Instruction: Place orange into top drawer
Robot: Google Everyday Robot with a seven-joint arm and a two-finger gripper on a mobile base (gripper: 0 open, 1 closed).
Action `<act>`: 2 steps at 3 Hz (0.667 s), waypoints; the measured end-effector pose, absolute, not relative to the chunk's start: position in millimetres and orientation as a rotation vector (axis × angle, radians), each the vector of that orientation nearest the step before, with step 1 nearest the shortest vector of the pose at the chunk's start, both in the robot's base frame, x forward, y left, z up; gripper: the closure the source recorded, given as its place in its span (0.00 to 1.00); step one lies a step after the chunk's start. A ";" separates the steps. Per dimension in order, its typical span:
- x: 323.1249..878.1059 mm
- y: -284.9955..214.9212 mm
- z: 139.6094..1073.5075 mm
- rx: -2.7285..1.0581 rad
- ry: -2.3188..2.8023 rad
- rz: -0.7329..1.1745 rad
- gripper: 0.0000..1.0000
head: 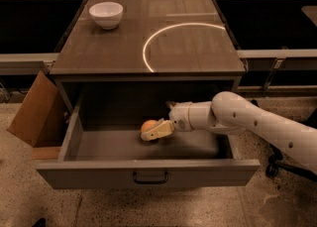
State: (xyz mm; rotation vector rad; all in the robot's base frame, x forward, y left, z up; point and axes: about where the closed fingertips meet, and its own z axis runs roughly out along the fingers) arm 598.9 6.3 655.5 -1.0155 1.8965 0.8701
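Note:
The top drawer point(148, 170) is pulled wide open, its grey front panel with a dark pull handle facing me. The orange point(147, 125) is inside it, left of centre, low at the drawer floor. My gripper point(150, 132) reaches in from the right on the white arm and is open at the orange. One pale finger point(159, 130) crosses the front of the fruit; the other finger is spread up away from it.
A white bowl point(105, 14) stands at the back left of the cabinet top point(109, 52), which has a bright ring of light on it. A brown cardboard box point(34, 112) leans against the cabinet's left side. A chair base point(277, 164) is at the right.

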 end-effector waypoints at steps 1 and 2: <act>586.9 -19.0 671.9 -0.950 1.868 0.854 0.00; 563.5 -53.8 698.1 -0.866 1.827 0.821 0.00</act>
